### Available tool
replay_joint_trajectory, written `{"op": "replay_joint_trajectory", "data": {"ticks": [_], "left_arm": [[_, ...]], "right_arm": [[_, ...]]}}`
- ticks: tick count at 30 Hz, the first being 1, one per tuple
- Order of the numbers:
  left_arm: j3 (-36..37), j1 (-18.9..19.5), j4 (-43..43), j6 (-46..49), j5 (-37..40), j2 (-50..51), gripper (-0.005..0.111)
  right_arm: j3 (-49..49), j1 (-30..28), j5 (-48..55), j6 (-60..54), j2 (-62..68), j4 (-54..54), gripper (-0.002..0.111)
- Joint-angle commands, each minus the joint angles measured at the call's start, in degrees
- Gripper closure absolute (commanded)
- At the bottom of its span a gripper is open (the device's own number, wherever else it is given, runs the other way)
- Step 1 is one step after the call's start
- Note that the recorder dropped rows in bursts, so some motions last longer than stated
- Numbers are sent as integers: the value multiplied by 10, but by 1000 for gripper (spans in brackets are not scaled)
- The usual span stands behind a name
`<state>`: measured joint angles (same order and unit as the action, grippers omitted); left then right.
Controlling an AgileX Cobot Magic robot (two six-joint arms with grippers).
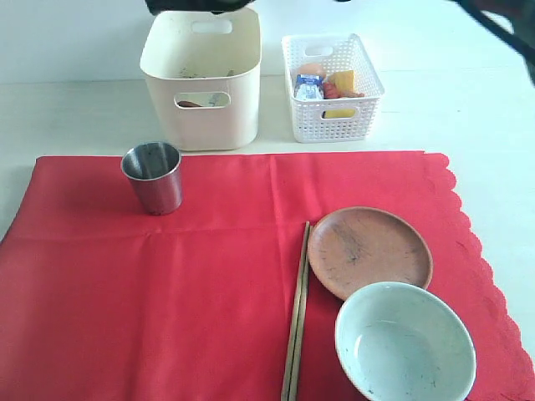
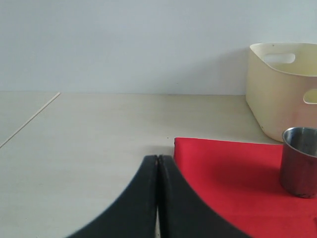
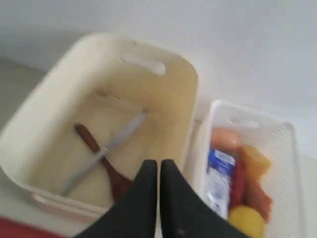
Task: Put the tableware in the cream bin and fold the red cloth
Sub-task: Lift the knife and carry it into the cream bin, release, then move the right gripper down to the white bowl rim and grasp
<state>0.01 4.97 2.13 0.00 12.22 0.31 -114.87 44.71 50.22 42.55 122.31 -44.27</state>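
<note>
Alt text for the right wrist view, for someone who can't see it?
The shut right gripper hangs above the cream bin, where a dark wooden spoon and a steel knife lie crossed. Beside the bin, a white lattice basket holds blurred food items.

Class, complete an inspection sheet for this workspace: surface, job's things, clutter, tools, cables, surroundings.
Surface: pale table, mostly covered by the flat red cloth.
Job's things: steel cup, chopsticks, brown plate and green bowl on the cloth; knife and spoon inside the cream bin.
Clutter: white basket of food beside the bin.
Tools: left tool shut, empty, well above the table; right tool shut, empty, above the bin.
Cables: a black one across the upper right of the exterior view.
Surroundings: plain pale wall.
</note>
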Motion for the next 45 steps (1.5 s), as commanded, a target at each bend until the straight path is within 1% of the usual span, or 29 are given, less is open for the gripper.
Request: {"op": "replay_joint_trajectory", "data": {"ticks": [1,4,7,11,18,22,25,29,33,36,37,39,43,45], "left_arm": [[0,1,-4,0,-2,-3,107],[0,1,-4,0,-2,-3,107],[0,1,-4,0,-2,-3,107],[0,1,-4,0,-2,-3,107],[0,1,-4,0,-2,-3,107],[0,1,-4,0,-2,-3,107],[0,1,-4,0,-2,-3,107],[0,1,-4,0,-2,-3,107],[0,1,-4,0,-2,-3,107],[0,1,-4,0,-2,-3,107],[0,1,-4,0,-2,-3,107],[0,1,-4,0,-2,-3,107],[0,1,-4,0,-2,-3,107],[0,1,-4,0,-2,-3,107]], "right_arm": [[-4,-1,131,-217,-31,111,108],[-1,-1,190,-277,-47,163,108],[28,-1,197,-304,-75,178,108],[119,-1,197,-308,-131,177,108],[285,-1,163,-309,-230,177,108],[359,-19,162,-310,-260,196,108],[404,-48,170,-341,-269,253,108],[454,-90,197,-446,-270,329,108],[479,-95,197,-453,-270,327,108],[497,-94,197,-485,-270,362,108],[506,-94,197,-490,-270,366,107],[528,-94,197,-490,-270,362,102],[567,-94,183,-490,-270,349,82],[576,-94,166,-506,-270,366,71]]}}
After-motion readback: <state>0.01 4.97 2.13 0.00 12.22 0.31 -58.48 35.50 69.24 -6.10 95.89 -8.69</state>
